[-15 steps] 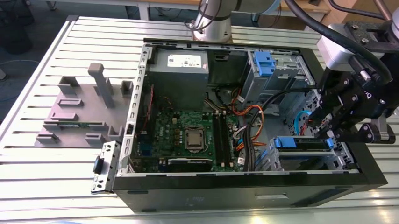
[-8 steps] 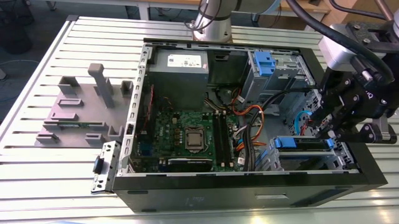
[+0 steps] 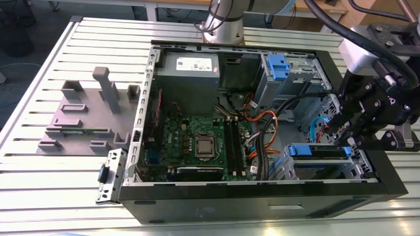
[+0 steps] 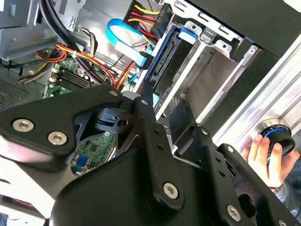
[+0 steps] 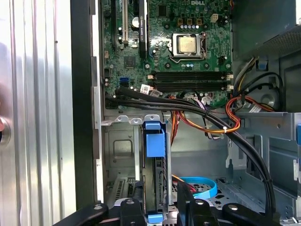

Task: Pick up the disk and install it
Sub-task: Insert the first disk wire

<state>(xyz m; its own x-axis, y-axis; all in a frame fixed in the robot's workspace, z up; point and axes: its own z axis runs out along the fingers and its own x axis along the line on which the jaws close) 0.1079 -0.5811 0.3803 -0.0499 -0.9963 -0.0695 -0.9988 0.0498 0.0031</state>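
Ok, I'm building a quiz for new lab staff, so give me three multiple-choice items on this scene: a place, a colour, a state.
1. Where is the disk?
A. on the floor
B. in the case's drive cage
C. on a shelf

2. What colour is the disk's bracket?
A. red
B. blue
C. yellow

3. How is the computer case?
A. open
B. closed
C. wrapped in foil

Key:
1 B: it sits in the cage, close by the gripper.
2 B: its frame shows blue in the exterior view.
3 A: the motherboard lies exposed.

The stand [image 3: 85,118] lies at the exterior view's left of the computer case [image 3: 262,196] (both on the table [image 3: 39,206]).
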